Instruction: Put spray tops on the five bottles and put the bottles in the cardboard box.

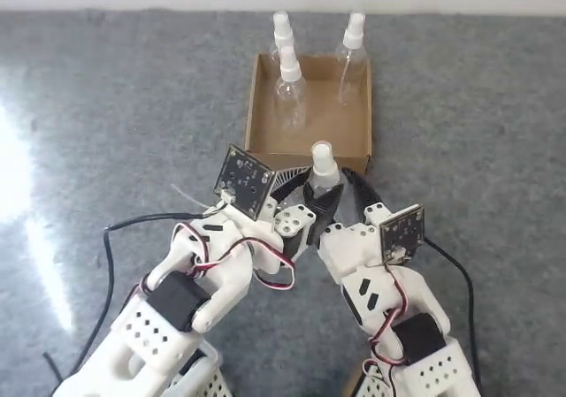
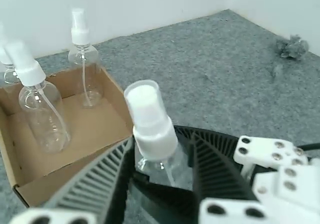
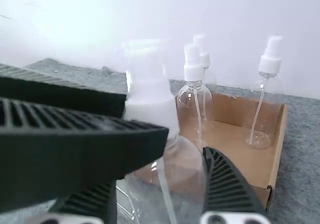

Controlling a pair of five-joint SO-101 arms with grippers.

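A clear bottle with a white spray top stands upright just in front of the cardboard box. My left gripper is opening around the bottle's body, one black ribbed finger on each side. My right gripper is closed on the same bottle. Three capped bottles stand in the box: one near its middle, one at the back left and one at the back right.
The box rests on grey carpet close to a white wall. A black cable runs along the left arm. White perforated bases sit at the near edge. A crumpled grey scrap lies farther off.
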